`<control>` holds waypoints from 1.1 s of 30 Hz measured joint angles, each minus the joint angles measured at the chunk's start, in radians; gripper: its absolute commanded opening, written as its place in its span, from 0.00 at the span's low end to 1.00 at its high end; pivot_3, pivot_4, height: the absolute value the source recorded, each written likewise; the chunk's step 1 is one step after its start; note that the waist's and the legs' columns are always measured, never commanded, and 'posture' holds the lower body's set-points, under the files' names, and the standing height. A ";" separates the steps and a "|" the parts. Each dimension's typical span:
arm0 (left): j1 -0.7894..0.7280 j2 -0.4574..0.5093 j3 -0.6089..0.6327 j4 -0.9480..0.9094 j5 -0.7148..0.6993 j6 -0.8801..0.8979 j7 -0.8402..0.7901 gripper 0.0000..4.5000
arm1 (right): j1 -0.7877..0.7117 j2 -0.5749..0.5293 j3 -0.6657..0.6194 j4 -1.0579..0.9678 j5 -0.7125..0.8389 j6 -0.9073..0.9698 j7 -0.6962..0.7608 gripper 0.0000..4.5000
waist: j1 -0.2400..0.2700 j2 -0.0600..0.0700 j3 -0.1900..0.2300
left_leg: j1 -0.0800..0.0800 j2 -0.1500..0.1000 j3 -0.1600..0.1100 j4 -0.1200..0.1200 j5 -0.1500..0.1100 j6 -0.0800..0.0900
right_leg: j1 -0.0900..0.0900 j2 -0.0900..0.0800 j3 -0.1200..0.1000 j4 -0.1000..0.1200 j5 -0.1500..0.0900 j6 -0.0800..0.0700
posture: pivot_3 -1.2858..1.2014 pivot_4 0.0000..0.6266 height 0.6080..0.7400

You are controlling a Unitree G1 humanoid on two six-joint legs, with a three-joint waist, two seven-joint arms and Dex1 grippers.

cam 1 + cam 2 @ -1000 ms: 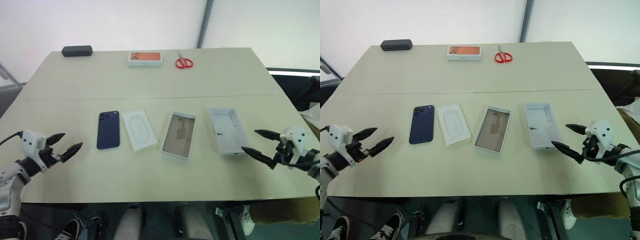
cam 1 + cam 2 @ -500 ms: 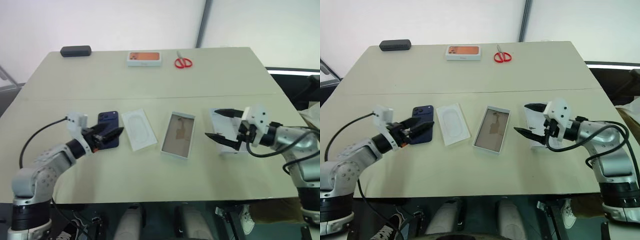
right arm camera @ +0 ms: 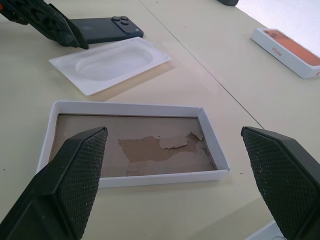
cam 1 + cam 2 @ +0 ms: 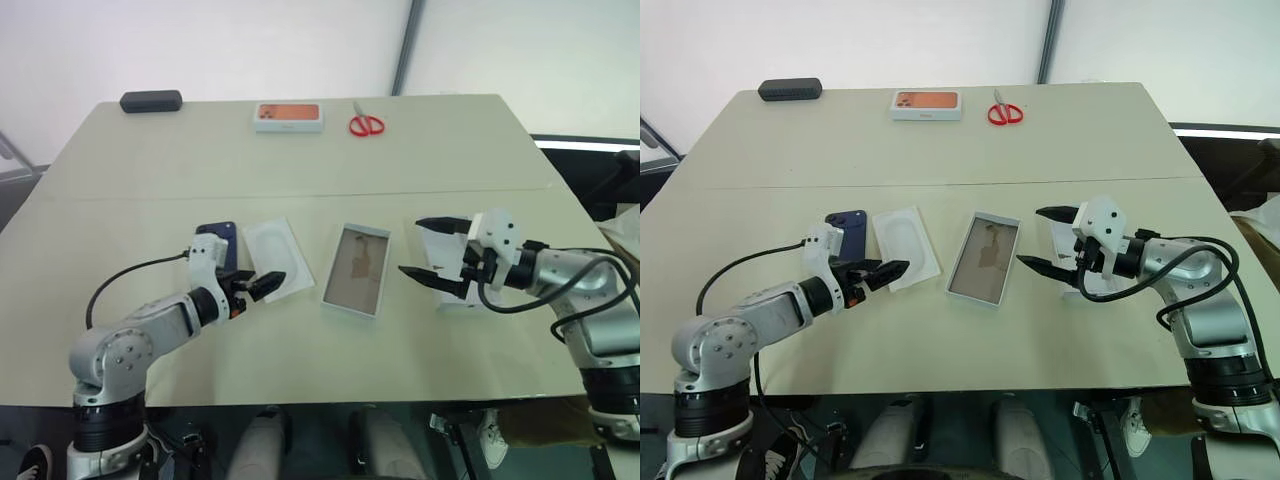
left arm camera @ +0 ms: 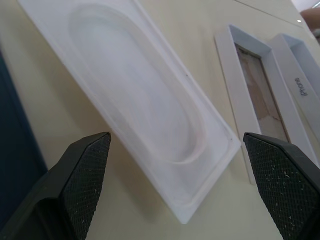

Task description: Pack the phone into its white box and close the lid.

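Movement first: over the last second I had swung both arms in from the bench's side edges toward the white box point(image 4: 356, 271), my landmark. Left pincer point(image 4: 262, 286) ended up spread and holding nothing, hovering over the near end of the flat white card point(image 4: 279, 257), which lay just left of the white box. Phone point(image 4: 222, 243) sat one place further left, beside the card, partly hidden behind my left arm, so I judged I had overshot it and no grasp had begun. Right pincer point(image 4: 428, 247) hung spread and bare just right of the white box, over the near part of the lid point(image 4: 1068, 243). White box lay open, tan floor up, nothing in it. Open bench stretched in front of the box toward me; scissors point(image 4: 367, 125), an orange-pictured box point(image 4: 289, 117) and a black case point(image 4: 151, 101) stayed well beyond it
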 measured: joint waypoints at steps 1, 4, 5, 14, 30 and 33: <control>-0.007 -0.018 0.021 0.005 -0.010 0.003 0.017 0.99 | 0.000 0.000 0.000 0.001 0.000 -0.001 0.000 1.00 | 0.002 0.000 0.000 | 0.000 0.000 0.000 0.000 0.000 0.000 | 0.000 0.000 0.000 0.000 0.000 0.000 | 0.52 0.24 1.00; -0.044 -0.057 0.055 0.033 -0.032 0.009 0.061 0.99 | 0.000 0.000 0.000 0.001 -0.003 -0.002 -0.001 1.00 | 0.004 0.000 0.000 | 0.000 0.000 0.001 0.000 0.000 0.000 | 0.000 0.000 0.001 0.000 0.000 0.000 | 0.52 0.24 1.00; -0.061 -0.081 0.069 0.048 -0.045 0.012 0.081 0.99 | 0.000 0.001 0.000 0.002 -0.005 -0.002 -0.001 1.00 | 0.005 0.000 0.000 | 0.000 -0.001 0.001 0.000 0.000 0.000 | 0.000 -0.001 0.001 -0.001 0.000 0.000 | 0.52 0.24 1.00; -0.133 -0.196 0.123 0.144 -0.129 0.055 0.237 0.99 | 0.000 -0.005 -0.007 0.007 -0.009 -0.005 -0.002 1.00 | -0.001 -0.001 0.000 | 0.000 0.000 0.001 0.000 0.000 0.000 | 0.000 0.001 0.003 0.000 0.000 0.001 | 0.52 0.24 1.00; -0.090 -0.123 0.174 0.122 -0.231 0.056 0.307 0.99 | 0.023 -0.003 -0.013 0.010 -0.016 -0.014 -0.010 1.00 | 0.003 -0.001 0.000 | 0.000 -0.001 0.002 0.000 0.000 0.000 | 0.000 0.001 0.004 -0.001 0.000 0.001 | 0.52 0.24 1.00; -0.089 -0.123 0.171 0.125 -0.246 0.056 0.322 0.99 | 0.014 0.000 -0.008 0.010 -0.018 -0.019 -0.010 1.00 | 0.002 -0.001 0.000 | 0.000 -0.001 0.002 0.000 0.000 0.000 | 0.000 0.001 0.004 -0.001 0.000 0.001 | 0.52 0.24 1.00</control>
